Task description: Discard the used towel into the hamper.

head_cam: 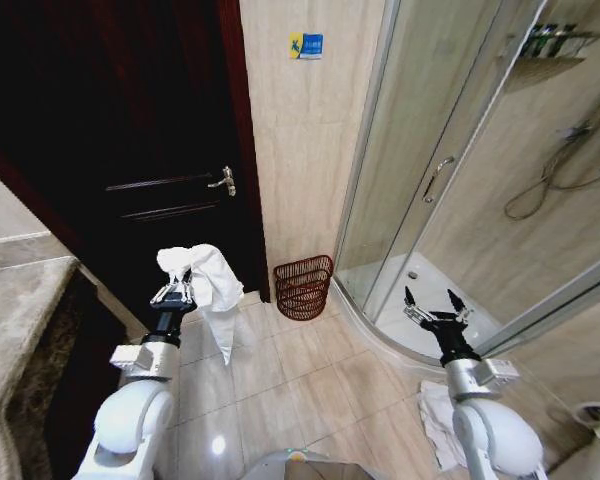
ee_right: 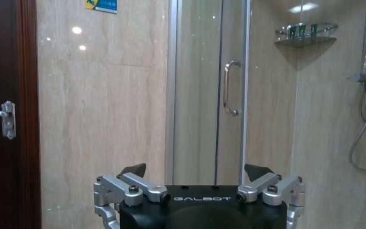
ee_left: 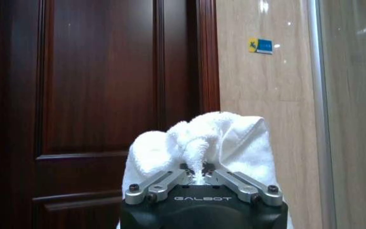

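Left end effector (head_cam: 176, 291) is clamped on a white towel (head_cam: 212, 290), fingers pinched into its bunched top, and holds it in the air before the dark wooden door (head_cam: 130, 150). Most of the cloth hangs free below as a long tail. I think this tail could catch the rim of the hamper (head_cam: 303, 287) and drape outside, because the basket mouth is narrow. That reddish-brown openwork hamper stands on the tiled floor (head_cam: 300, 370) against the wall, beside the glass shower enclosure (head_cam: 450, 150), apart from the towel. Right end effector (head_cam: 435, 308) waits near the shower, wide open and empty.
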